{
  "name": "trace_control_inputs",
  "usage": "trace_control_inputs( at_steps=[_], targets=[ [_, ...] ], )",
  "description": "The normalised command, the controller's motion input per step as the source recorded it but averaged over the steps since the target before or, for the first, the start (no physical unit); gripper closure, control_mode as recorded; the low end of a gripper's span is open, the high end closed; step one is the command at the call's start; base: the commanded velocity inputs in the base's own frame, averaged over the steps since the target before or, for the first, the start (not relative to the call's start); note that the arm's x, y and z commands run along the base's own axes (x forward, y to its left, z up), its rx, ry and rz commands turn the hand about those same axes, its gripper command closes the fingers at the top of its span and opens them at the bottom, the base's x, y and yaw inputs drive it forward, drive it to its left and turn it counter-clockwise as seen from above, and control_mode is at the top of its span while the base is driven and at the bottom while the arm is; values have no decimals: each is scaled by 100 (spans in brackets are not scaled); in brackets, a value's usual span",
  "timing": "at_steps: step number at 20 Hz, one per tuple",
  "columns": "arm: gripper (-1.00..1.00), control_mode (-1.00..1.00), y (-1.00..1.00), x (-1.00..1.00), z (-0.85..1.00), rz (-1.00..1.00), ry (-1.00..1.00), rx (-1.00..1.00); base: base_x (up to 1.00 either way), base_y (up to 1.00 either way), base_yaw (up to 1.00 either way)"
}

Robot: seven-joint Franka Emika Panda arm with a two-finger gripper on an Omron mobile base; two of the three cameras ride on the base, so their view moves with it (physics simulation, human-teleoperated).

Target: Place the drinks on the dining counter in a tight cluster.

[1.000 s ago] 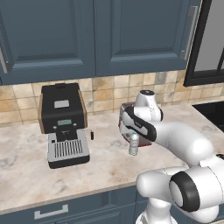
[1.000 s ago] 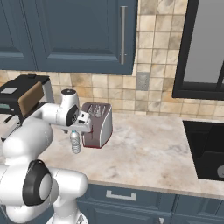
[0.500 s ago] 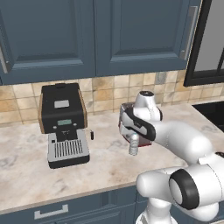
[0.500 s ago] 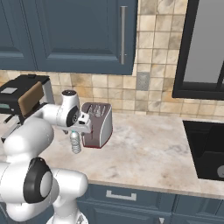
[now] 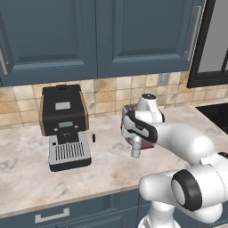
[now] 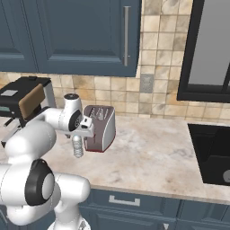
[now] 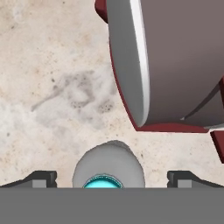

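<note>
marbled counter (image 5: pixel 26 178): wide-spread gripper (image 7: pixel 111 177) straddles clear blue-capped bottle (image 7: pixel 108 168) beside toaster (image 6: pixel 99 127).

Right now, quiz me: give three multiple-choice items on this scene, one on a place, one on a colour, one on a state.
1. The small clear bottle stands
A. beside the toaster
B. in the sink
C. on the coffee machine

2. The bottle's cap is
A. red
B. blue
C. black

3. The gripper is
A. shut on the bottle
B. shut on the toaster
C. open above the bottle

Answers:
1 A: the right base view shows it on the counter next to the toaster.
2 B: the hand view shows a blue cap.
3 C: the fingertips stand wide on either side of the cap.
</note>
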Motion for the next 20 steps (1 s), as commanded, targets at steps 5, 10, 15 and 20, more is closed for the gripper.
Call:
trace_control_inputs(
  at_steps=[5, 10, 15, 20],
  targets=[
    [-100, -100, 0, 2, -5, 0, 0, 0, 0, 0, 0],
    [-100, -100, 0, 0, 0, 0, 0, 0, 0, 0, 0],
    [-100, -100, 0, 0, 0, 0, 0, 0, 0, 0, 0],
    [100, -100, 0, 0, -4, 0, 1, 0, 0, 0, 0]
  ],
)
